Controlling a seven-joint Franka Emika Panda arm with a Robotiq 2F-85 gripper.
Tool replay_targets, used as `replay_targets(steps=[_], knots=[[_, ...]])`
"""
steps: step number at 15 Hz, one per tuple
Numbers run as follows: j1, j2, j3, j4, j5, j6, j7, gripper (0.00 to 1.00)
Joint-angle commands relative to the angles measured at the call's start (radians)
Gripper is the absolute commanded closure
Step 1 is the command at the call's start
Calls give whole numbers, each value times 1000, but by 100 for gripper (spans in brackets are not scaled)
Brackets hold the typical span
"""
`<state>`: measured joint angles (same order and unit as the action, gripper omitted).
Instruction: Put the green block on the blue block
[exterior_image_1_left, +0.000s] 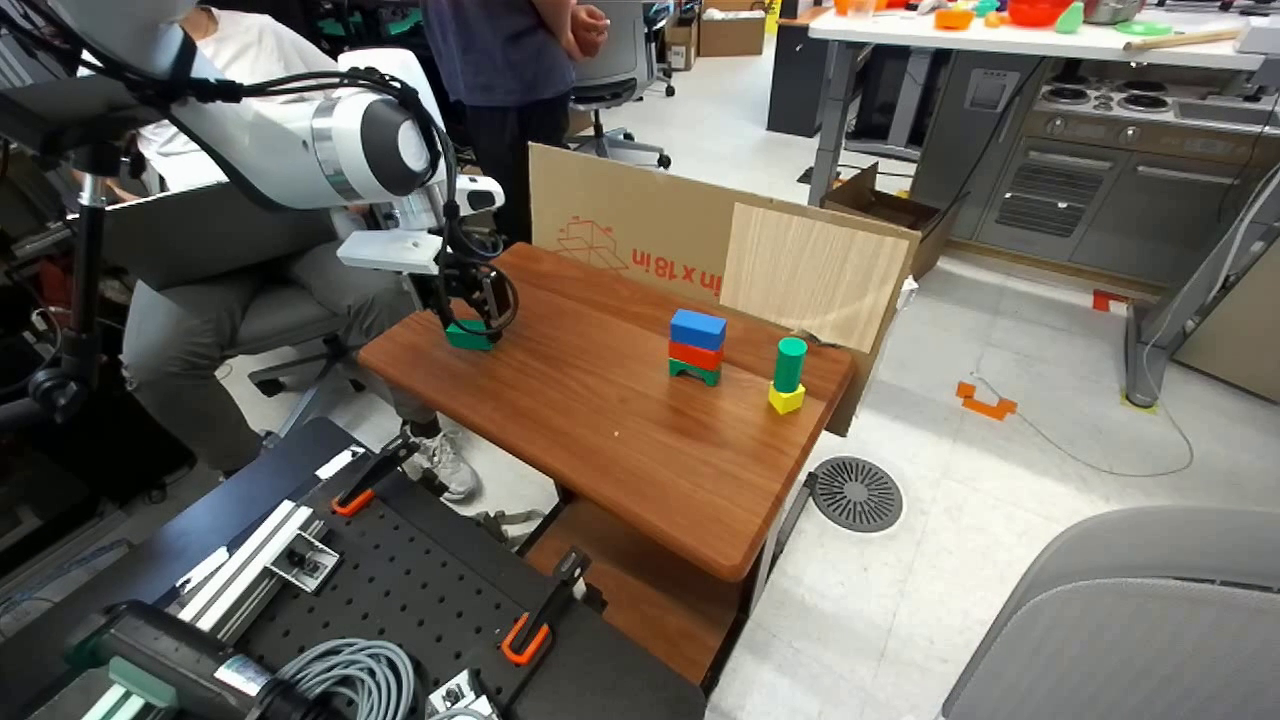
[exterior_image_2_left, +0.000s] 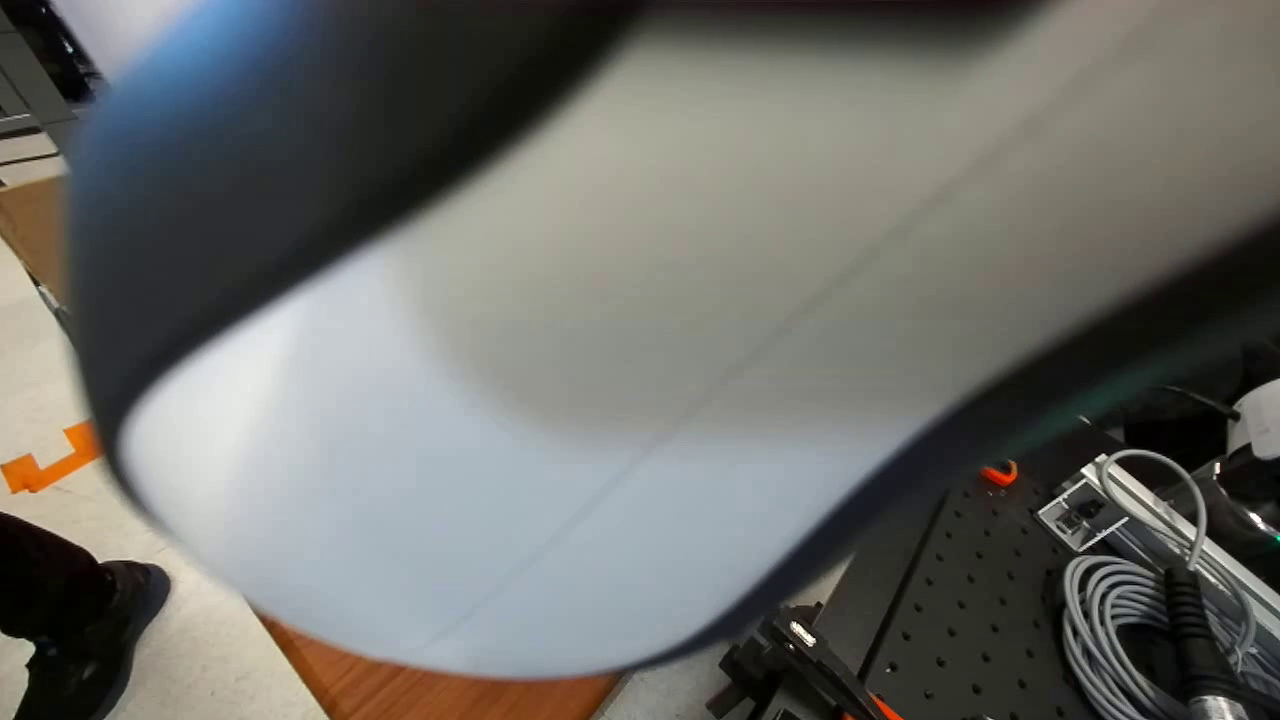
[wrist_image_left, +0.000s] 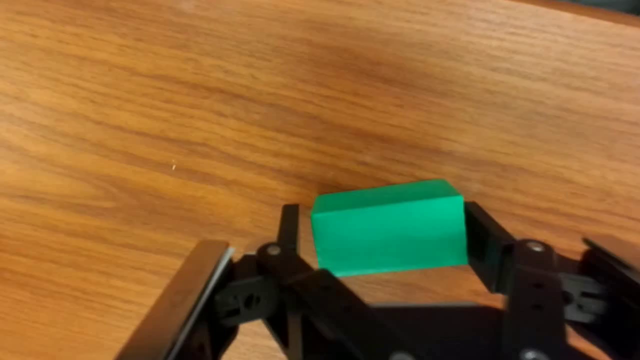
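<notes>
The fingers (wrist_image_left: 288, 227) stand wide, holding nothing, the green rectangular block (wrist_image_left: 390, 237) between them on the worktop (exterior_image_1_left: 580, 400). I judge it light, stiff, smooth; I'd pinch its short ends squarely. Farther off, the blue block (exterior_image_1_left: 698, 329) tops a red block (exterior_image_1_left: 695, 356).

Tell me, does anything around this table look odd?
Yes: the red lettering on the cardboard panel behind the wood-grain table is upside down, so the panel is probably inverted. A pale speck interrupts the grain.
</notes>
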<state>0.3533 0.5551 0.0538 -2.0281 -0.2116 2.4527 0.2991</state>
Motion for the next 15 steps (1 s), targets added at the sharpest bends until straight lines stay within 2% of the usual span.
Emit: replay_targets(steps=[1, 2, 5, 15], knots=[[14, 31, -16, 48, -24, -45, 12, 51], [12, 21, -20, 45, -26, -51, 12, 57], [-18, -11, -19, 25, -1, -75, -8, 57], [-208, -190, -36, -87, 49, -74, -120, 57]])
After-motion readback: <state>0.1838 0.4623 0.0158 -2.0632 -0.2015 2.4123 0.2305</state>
